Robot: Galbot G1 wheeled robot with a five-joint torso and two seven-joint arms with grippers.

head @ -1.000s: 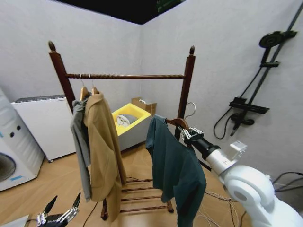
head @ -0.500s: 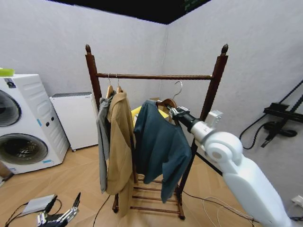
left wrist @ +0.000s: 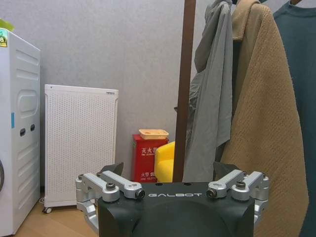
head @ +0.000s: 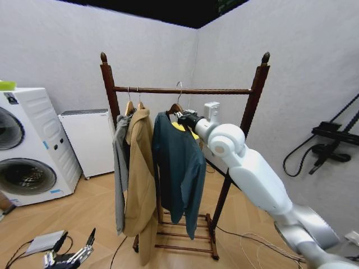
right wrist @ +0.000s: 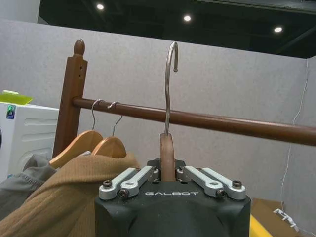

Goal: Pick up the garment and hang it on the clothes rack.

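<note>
The dark teal garment [head: 180,162] hangs from a wooden hanger [right wrist: 167,148], and my right gripper [head: 183,115] is shut on that hanger's neck. In the right wrist view the right gripper [right wrist: 167,170] clamps the neck, and the metal hook [right wrist: 170,64] rises past the twisted crossbar [right wrist: 222,123]. The clothes rack [head: 255,112] stands in front of me. The garment is held at the middle of its bar, just right of the tan coat [head: 139,174]. My left gripper [head: 70,255] is parked low at the left, open and holding nothing. The left wrist view shows the left gripper [left wrist: 170,173] before the rack post [left wrist: 185,89].
A grey hooded jacket [head: 120,168] and the tan coat fill the bar's left end. A washing machine [head: 22,151] and a white unit [head: 87,140] stand at the left wall. A shower fitting [head: 331,140] is on the right wall. Cables lie on the floor [head: 247,241].
My right arm has carried the garment up and to the left, from beside the right post to the crossbar's middle. The head camera turned early on. The left gripper has stayed put.
</note>
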